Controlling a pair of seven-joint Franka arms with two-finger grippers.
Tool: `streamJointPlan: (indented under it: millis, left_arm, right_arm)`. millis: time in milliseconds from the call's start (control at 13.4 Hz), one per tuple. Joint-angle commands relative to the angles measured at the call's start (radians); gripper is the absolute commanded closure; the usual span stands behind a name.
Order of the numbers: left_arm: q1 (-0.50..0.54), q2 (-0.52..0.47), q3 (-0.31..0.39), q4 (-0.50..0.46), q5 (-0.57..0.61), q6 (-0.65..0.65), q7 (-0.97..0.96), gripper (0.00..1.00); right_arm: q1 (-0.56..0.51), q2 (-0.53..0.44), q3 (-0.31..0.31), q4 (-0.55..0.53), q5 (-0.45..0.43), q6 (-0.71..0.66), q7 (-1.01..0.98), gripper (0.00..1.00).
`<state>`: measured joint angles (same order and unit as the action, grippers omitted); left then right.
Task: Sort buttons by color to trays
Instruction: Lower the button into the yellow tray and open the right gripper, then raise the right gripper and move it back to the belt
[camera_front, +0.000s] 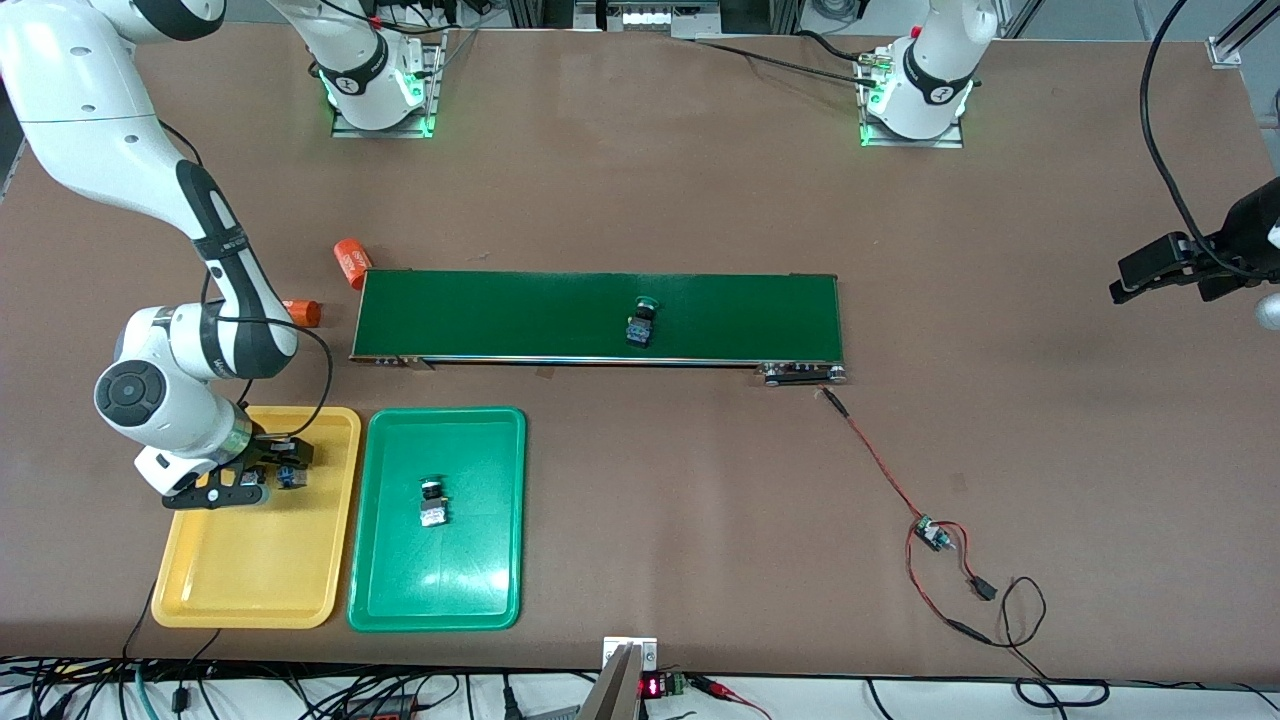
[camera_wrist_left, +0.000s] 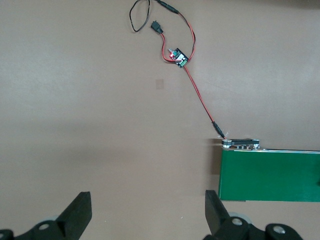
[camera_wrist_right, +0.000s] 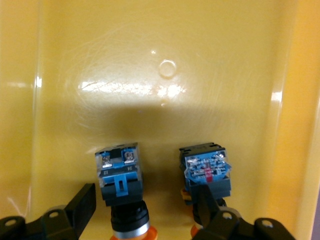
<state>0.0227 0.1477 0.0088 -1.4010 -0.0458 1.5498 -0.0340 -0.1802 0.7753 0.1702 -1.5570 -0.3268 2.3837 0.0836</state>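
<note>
My right gripper (camera_front: 268, 472) (camera_wrist_right: 144, 200) is low over the yellow tray (camera_front: 250, 580) (camera_wrist_right: 165, 70), at its end farthest from the front camera. It is open. A yellow-orange button (camera_wrist_right: 120, 175) lies on the tray between the fingers, with a gap on either side. A second yellow-orange button (camera_wrist_right: 207, 170) lies just beside it, partly covered by one finger (camera_wrist_right: 202, 200). One green button (camera_front: 434, 502) lies in the green tray (camera_front: 400, 590). Another green button (camera_front: 641, 322) sits on the belt. My left gripper (camera_front: 1135, 280) (camera_wrist_left: 148, 210) waits open and empty above bare table at the left arm's end.
A long dark green conveyor belt (camera_front: 560, 315) (camera_wrist_left: 270, 175) crosses the middle of the table. Two orange cylinders (camera_front: 351, 262) (camera_front: 302, 313) lie off its end toward the right arm. A red-and-black wire with a small circuit board (camera_front: 930, 533) (camera_wrist_left: 178, 57) trails from its other end.
</note>
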Motion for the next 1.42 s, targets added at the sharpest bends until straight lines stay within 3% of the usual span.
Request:
streamJointPlan:
  millis: [0,449,823,1122,1272,1346]
  left_arm:
    - [0.005,-0.027,-0.001,-0.020,-0.017,0.012,0.020,0.00]
    - [0.005,-0.033,-0.003,-0.018,-0.025,0.000,0.017,0.00]
    - [-0.004,-0.042,-0.009,-0.019,-0.008,-0.043,0.005,0.00]
    - [0.003,-0.039,-0.003,-0.021,-0.011,-0.010,0.002,0.00]
    - [0.005,-0.039,-0.001,-0.023,-0.011,-0.010,0.003,0.00]
    - [0.005,-0.040,-0.001,-0.023,-0.011,-0.010,0.003,0.00]
  right_arm:
    - [0.001,-0.017,0.015,0.017,-0.002,-0.067,0.005,0.09]
    - [0.017,-0.129,0.063,0.058,0.008,-0.342,0.016,0.09]
    - [0.053,-0.234,0.063,0.064,0.179,-0.507,0.077,0.07]
    - [0.120,-0.316,0.061,0.061,0.202,-0.621,0.208,0.06]
    - [0.149,-0.330,0.061,0.061,0.315,-0.681,0.310,0.06]
    - [0.168,-0.338,0.063,0.060,0.330,-0.689,0.338,0.06]
